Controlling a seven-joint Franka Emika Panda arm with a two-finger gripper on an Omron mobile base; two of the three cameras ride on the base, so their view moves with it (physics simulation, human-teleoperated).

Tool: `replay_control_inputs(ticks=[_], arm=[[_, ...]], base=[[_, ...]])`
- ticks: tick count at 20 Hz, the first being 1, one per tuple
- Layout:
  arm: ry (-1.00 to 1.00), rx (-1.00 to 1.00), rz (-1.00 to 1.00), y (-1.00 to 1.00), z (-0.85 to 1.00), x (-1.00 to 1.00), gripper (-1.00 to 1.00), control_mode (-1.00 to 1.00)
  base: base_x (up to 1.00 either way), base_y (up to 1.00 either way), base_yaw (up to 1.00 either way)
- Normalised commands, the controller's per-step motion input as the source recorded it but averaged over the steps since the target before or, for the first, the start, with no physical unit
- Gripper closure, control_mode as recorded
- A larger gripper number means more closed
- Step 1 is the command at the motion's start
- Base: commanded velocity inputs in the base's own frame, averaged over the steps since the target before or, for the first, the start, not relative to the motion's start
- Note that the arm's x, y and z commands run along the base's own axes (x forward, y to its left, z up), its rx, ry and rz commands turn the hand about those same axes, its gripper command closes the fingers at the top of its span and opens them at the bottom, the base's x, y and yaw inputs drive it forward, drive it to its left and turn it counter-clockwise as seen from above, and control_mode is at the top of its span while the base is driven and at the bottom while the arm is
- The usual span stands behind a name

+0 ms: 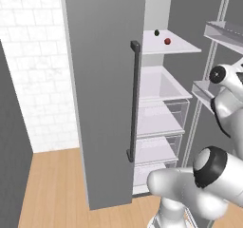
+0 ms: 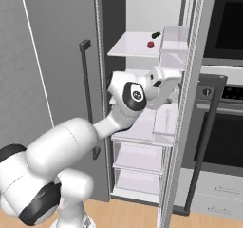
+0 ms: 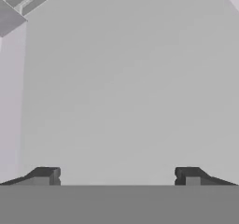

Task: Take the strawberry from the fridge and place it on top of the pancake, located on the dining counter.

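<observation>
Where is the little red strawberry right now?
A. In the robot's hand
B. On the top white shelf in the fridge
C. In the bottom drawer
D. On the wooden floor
B: the strawberry sits on the top white shelf of the open fridge, next to a small dark thing, while the hand is open with nothing between its fingers.
</observation>
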Motion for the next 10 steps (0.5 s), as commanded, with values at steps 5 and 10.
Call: replay_control_inputs(ticks=[5,10], arm=[[-0.02,0.04,-0.08,0.64,0.31,-0.37,-1.0,-1.0],[-0.1,0.11,-0.04,0.79,0.03,-0.36,-1.0,-1.0]], base=[[0.0,0.0,0.0],[0.0,0.0,0.0]])
